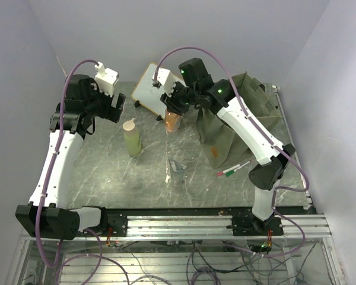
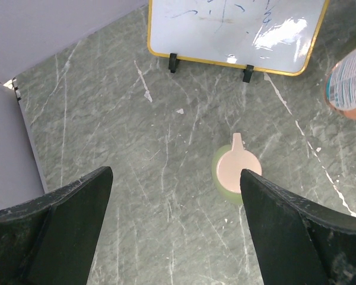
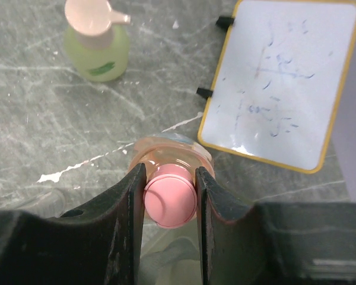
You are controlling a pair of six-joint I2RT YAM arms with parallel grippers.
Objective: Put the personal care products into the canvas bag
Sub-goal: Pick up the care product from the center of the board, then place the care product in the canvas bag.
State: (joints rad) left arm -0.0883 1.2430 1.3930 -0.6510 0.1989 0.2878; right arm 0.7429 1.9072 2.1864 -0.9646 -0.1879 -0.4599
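From the table's (image 1: 107,178) centre, the whiteboard (image 1: 147,89) stands at 11 o'clock, at the back. The pump bottle (image 1: 131,138) stands at 9 o'clock and the bag (image 1: 237,119) at 2 o'clock. Between whiteboard and bag, at 12 o'clock, the capped bottle (image 1: 173,122) sits clamped in the right gripper's (image 3: 169,178) jaws. The pouch (image 1: 177,171) lies at 6 o'clock. The pens (image 1: 233,169) lie at 4 o'clock, before the bag.

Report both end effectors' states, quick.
Left end effector: open, empty.
Right end effector: closed on the orange bottle by its pink cap.
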